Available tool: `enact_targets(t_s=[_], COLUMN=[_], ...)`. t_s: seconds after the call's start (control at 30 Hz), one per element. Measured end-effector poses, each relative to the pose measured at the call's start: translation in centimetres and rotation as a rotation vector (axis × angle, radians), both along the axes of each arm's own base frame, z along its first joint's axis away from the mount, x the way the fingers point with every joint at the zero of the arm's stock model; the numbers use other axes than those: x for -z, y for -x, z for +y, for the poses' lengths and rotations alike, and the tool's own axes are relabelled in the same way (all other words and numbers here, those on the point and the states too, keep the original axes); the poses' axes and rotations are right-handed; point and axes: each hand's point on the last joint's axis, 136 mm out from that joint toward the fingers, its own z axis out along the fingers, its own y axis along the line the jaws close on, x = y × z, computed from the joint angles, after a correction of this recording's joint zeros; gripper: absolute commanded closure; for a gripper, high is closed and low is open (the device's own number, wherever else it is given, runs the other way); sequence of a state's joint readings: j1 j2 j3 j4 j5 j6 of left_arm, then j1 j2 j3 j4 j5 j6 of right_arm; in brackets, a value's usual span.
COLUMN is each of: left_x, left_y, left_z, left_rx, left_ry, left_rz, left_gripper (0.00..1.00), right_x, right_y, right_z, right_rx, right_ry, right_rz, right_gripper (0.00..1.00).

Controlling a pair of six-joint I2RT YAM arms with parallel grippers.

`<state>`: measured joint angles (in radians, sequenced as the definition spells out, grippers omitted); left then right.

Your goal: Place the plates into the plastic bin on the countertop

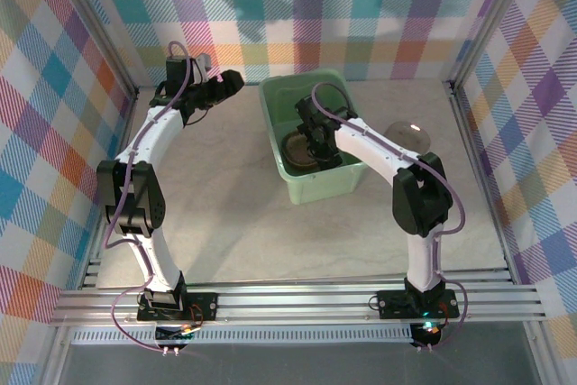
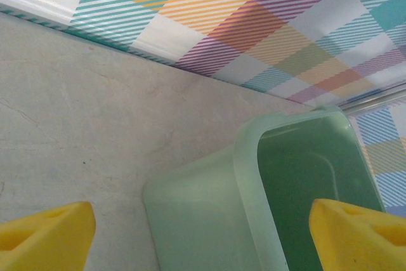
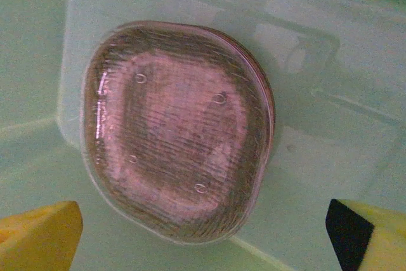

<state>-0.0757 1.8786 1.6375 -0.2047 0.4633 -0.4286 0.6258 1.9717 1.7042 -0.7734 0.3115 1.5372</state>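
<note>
Two empty end effectors [image 2: 198, 223] [image 3: 203, 223], jaws wide

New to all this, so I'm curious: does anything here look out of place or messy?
One plate lies on the counter, right of the green tub; the stack inside the tub sits slightly uneven.

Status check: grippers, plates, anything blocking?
Left gripper open beside bin. Right gripper open over plate stack in bin. One plate on countertop, right of bin. Nothing in the way.
</note>
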Motion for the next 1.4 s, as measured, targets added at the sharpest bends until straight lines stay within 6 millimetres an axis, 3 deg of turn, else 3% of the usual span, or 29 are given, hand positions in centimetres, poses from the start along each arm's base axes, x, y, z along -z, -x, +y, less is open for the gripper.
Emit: enact_targets(t_s=[0.23, 0.47, 0.63, 0.73, 0.83, 1.07, 1.27, 1.4], left_x=[-0.4, -0.7, -1.3, -1.8, -2.4, -3.2, -2.9, -2.7], left_y=[-0.2, -0.3, -0.5, -0.6, -0.7, -1.0, -0.8, -0.6], left_z=[0.0, -0.1, -0.2, -0.3, -0.5, -1.3, -2.3, -2.9], left_rx=[-0.002, -0.002, 0.003, 0.005, 0.010, 0.023, 0.033, 0.040], left_ry=[0.005, 0.009, 0.013, 0.014, 0.015, 0.016, 0.010, 0.005], left_rz=[-0.007, -0.011, -0.024, -0.035, -0.047, -0.067, -0.059, -0.046], left_gripper=[0.13, 0.13, 0.13, 0.13, 0.13, 0.13, 0.13, 0.13], right_x=[-3.5, -12.0, -16.3, -17.1, -16.7, -12.6, -7.5, -3.7], right_y=[-1.3, -5.5, -8.3, -9.0, -8.5, -4.7, -3.0, -2.4], right_z=[0.2, 0.3, -3.7, -7.3, -11.6, -22.8, -26.1, -29.0], right_rx=[-0.064, -0.196, -0.251, -0.253, -0.223, -0.110, -0.142, -0.165], right_ry=[0.010, 0.040, 0.133, 0.212, 0.248, 0.275, 0.220, 0.169], right_rz=[-0.088, -0.325, -0.431, -0.433, -0.397, -0.232, -0.095, 0.016], right_gripper=[0.00, 0.09, 0.15, 0.18, 0.23, 0.26, 0.26, 0.37])
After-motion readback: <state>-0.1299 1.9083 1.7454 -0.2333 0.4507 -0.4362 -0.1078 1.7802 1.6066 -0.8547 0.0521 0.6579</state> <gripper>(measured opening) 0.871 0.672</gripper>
